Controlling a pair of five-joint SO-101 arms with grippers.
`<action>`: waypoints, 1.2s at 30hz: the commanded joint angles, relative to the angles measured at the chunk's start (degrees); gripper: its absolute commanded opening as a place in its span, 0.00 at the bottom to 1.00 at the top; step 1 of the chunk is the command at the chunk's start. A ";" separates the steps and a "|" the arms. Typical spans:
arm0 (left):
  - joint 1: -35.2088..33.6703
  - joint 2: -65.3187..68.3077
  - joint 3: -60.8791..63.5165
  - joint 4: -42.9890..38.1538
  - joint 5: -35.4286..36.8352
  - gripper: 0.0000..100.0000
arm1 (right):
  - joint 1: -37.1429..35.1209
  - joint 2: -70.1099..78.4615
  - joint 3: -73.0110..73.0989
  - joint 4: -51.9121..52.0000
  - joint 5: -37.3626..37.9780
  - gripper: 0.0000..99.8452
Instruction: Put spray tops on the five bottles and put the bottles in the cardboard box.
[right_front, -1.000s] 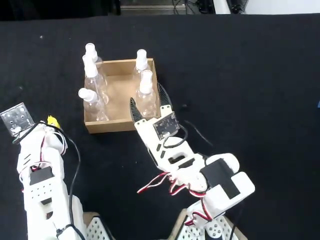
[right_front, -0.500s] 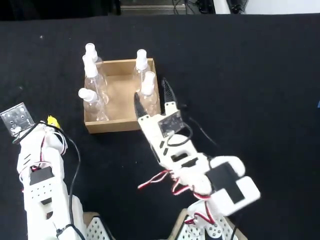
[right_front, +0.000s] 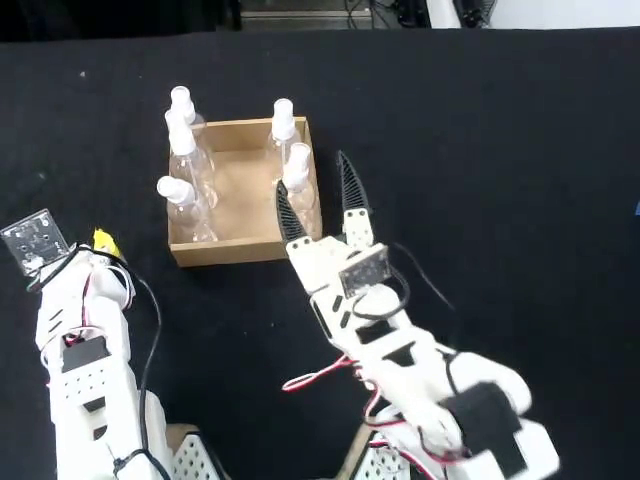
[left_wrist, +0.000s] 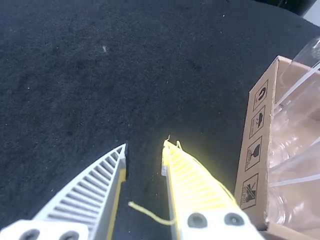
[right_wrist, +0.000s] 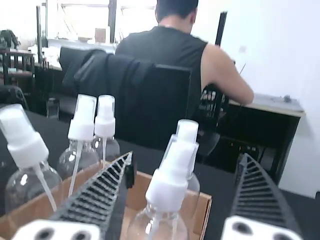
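The right tool (right_front: 315, 178) is wide open and holds nothing. The nearest clear plastic bottle with a white spray top (right_front: 296, 165) stands upright right in front of it, inside the brown cardboard box (right_front: 225, 250) with four others.

5 clear bottles (right_front: 188, 168) stand in 1 cardboard box (right_front: 225, 250). Each carries 1 white top, making 5 spray tops (right_front: 283, 109). 2 white robot arms (right_front: 400, 345) sit at 1 black table (right_front: 500, 150).
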 joint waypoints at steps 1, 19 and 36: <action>0.57 -0.70 -0.75 -1.32 0.26 0.11 | 0.97 -7.16 1.45 0.53 0.00 0.27; 0.13 -0.70 -0.66 -0.88 -2.73 0.03 | 8.79 -32.40 2.95 22.86 0.00 0.01; 0.48 -12.75 1.10 10.73 -2.46 0.03 | 20.40 -72.66 9.36 75.34 0.00 0.01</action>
